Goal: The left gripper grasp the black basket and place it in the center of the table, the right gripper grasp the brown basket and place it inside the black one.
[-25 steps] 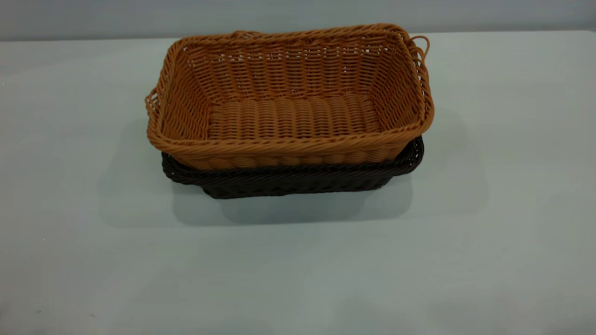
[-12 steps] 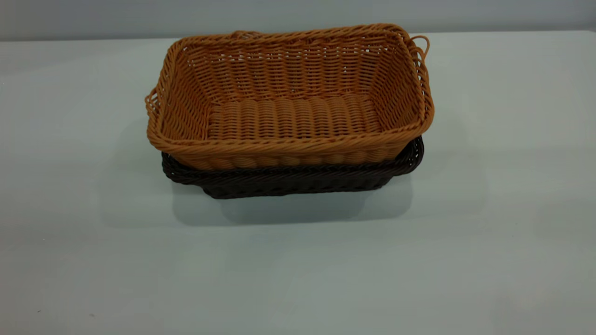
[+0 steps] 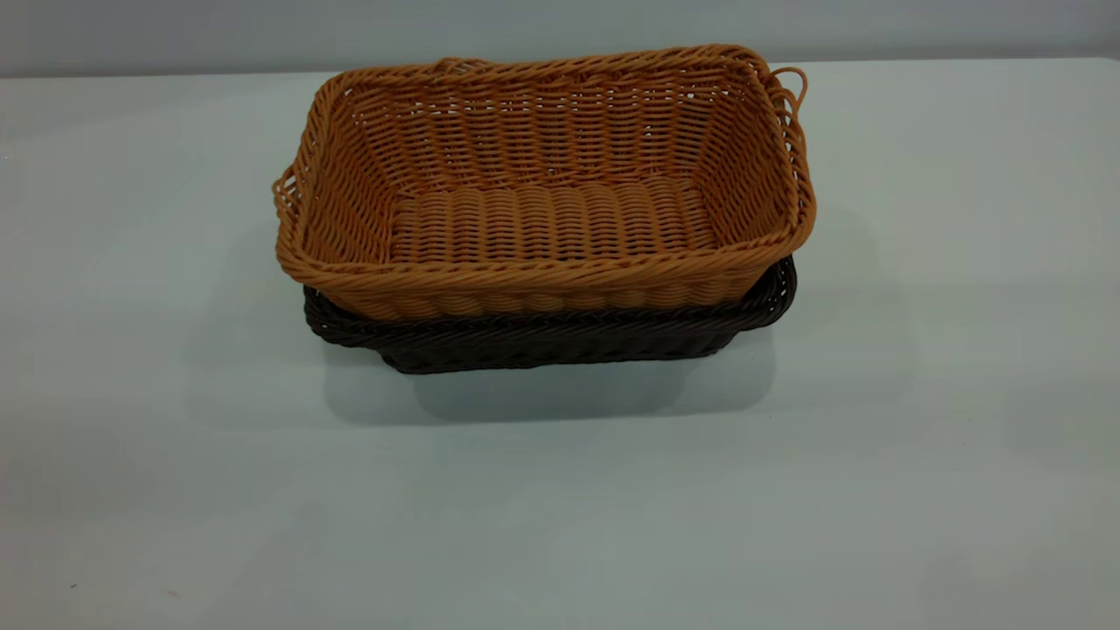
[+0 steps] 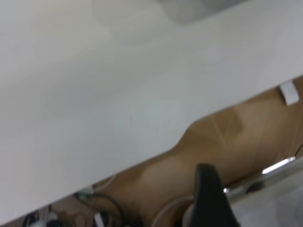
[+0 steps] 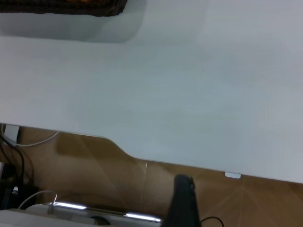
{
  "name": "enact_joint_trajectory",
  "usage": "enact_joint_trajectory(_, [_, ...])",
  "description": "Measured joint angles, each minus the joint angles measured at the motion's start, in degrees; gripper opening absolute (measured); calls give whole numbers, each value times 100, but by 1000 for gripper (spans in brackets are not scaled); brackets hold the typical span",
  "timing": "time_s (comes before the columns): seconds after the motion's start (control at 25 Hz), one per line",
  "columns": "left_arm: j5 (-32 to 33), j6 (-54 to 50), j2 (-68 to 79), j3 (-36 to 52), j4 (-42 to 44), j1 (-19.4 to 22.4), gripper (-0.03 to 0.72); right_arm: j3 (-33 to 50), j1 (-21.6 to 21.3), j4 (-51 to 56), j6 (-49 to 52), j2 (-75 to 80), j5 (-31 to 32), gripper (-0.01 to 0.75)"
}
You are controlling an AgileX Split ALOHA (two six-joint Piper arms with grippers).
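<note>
The brown basket (image 3: 542, 184) sits nested inside the black basket (image 3: 560, 337), slightly askew, at the middle of the table (image 3: 945, 350). Only the black basket's rim and lower wall show beneath it. Neither gripper shows in the exterior view. In the left wrist view a black part of my left gripper (image 4: 210, 198) hangs beyond the table's edge, over the floor. In the right wrist view a black part of my right gripper (image 5: 182, 203) is likewise off the table's edge, and a corner of the black basket (image 5: 61, 7) shows far off.
The table edge (image 5: 142, 161) has a curved notch. Below it are a brown floor (image 5: 94, 170), cables (image 5: 28, 142) and rig hardware. A grey wall (image 3: 560, 26) runs behind the table.
</note>
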Motion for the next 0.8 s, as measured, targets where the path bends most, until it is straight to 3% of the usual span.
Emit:
enact_joint_trajectory(0.32, [0,18,-760,0,-11,0,419,0,-54,13,0,-52,0,544])
enact_joint_trajectory(0.56, [5,21,-851,0,-11,-6,419,0,-1040,110,0,-843,0,544])
enact_joint_trajectory(0.68, [5,21,-851,0,-18,89,419,0,-1122,122,0,-1543,11,544])
enact_joint_trajectory(0.8, [5,21,-851,0,-29,452,419,0,-1134,132,4,-2214,44,544])
